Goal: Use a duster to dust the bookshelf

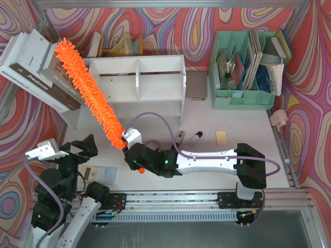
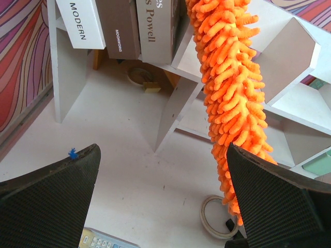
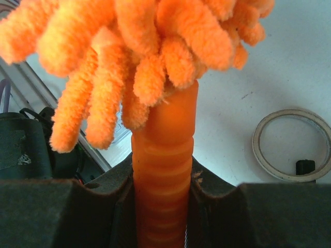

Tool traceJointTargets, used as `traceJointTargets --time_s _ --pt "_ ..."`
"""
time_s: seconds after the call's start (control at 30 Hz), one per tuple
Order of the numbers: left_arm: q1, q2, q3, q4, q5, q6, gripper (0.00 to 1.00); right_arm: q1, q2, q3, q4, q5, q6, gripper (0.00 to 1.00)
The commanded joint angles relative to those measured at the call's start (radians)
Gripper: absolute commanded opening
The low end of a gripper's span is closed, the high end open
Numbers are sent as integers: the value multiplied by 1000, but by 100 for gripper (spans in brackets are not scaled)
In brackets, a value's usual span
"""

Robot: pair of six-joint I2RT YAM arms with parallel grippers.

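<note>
Right end effector (image 3: 164,206) is clamped tight on the duster (image 1: 90,93), low on its ribbed handle (image 3: 164,155). Good spot, I'd say: stiff plastic, with ribs against slipping. The fluffy head looks light and floppy, slanting up across the left end of the bookshelf (image 1: 155,64). Left end effector (image 2: 163,155) hangs wide open over the worktop (image 1: 248,129), holding nothing.

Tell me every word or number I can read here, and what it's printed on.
"MODERN": white book spine, left wrist view.
"MOONWORKS": brown spine beside it, small print.
"s Powell": grey spine, start cut off.
"Fredonia", roughly: dark brown book spine, top view.
Other print on that spine: too blurred to read.
</note>
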Motion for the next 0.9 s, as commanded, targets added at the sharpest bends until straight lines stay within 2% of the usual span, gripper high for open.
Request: traceJointTargets --time_s 0.0,0.27,0.4,0.6,0.87 --pt "1 -7 -11 16 -2 -5 98 17 -28 31 66 -6 -62 0" --pt "1 -1 -11 19 1 -4 98 57 -34 27 118 -4 -128 0" --pt "1 -2 -11 18 1 -4 98 52 -21 38 86 37 -91 0" --pt "2 0 -11 18 1 -4 98 -30 -35 8 41 -3 21 0" --pt "1 2 -11 18 4 -3 98 -33 -26 12 41 -40 0 0"
